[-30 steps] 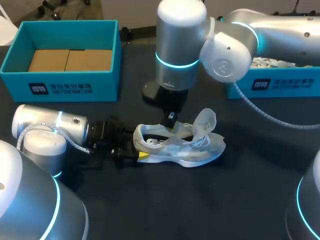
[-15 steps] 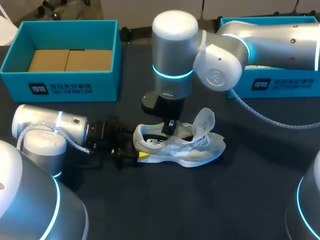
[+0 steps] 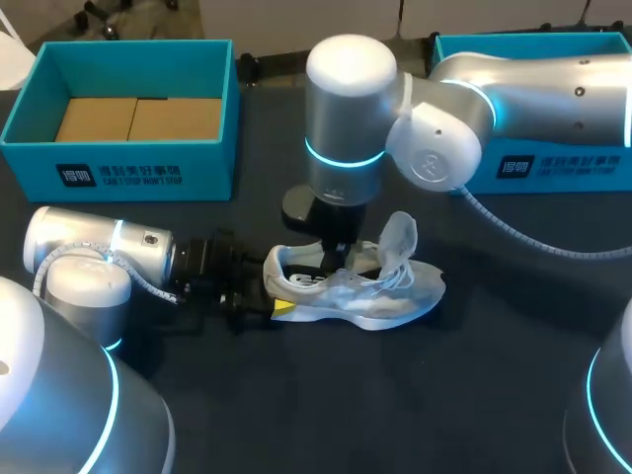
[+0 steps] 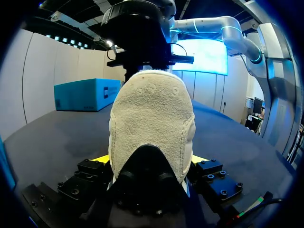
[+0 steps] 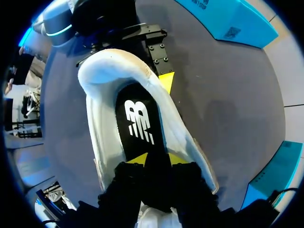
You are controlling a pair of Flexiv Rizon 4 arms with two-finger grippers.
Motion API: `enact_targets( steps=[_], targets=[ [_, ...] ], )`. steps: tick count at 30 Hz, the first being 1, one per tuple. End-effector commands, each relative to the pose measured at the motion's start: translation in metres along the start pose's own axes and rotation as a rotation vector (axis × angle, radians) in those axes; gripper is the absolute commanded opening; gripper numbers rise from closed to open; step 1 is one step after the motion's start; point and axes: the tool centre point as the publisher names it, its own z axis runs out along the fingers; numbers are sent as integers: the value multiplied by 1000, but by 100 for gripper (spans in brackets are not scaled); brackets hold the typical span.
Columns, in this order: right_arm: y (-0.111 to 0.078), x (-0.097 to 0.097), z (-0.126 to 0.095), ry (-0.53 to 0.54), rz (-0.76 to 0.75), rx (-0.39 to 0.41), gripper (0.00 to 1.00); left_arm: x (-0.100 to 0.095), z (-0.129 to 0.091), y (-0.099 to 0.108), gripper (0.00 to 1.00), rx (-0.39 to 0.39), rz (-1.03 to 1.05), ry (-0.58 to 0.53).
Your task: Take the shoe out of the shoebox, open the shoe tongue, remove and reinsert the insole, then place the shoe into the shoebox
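Dark counter (image 3: pixel 494 395) carries the shoe (image 3: pixel 375 296) lying mid-scene, toe to the right, tongue (image 3: pixel 400 237) flipped up, with the open shoebox (image 3: pixel 148 173) at far left. Left end effector (image 4: pixel 151 161) is clamped on the heel from both sides. Right end effector (image 5: pixel 156 159) reaches down into the opening, its tips nearly together and pinching the black insole (image 5: pixel 137 123). To do the insole step well, I judge the heel clamp should hold firm while the right arm works the insole along the shoe's length, avoiding snags on the collar.
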Motion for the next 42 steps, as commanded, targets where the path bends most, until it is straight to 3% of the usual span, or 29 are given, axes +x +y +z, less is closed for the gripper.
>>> enact_targets(
  steps=[1, 7, 20, 23, 26, 32, 42],
  targets=[
    [-1, 1, 0, -3, -6, 5, 28, 2, 0, 1, 0, -1, 0, -2],
    [5, 5, 12, 15, -25, 18, 29, 2, 0, 1, 0, -1, 0, -2],
    [1, 21, 47, 97, -43, 66, 47, 2, 0, 1, 0, -1, 0, -2],
    [-2, 26, 57, 111, -38, 78, 43, 2, 0, 1, 0, -1, 0, -2],
    [-3, 30, 64, 125, -18, 74, 32, 2, 0, 1, 0, -1, 0, -2],
    [-6, 37, 65, 125, 10, 76, 0, 2, 0, 1, 0, -1, 0, -2],
    [-30, 28, 33, 68, 103, 34, 0, 2, 0, 1, 0, -1, 0, -2]
  ],
)
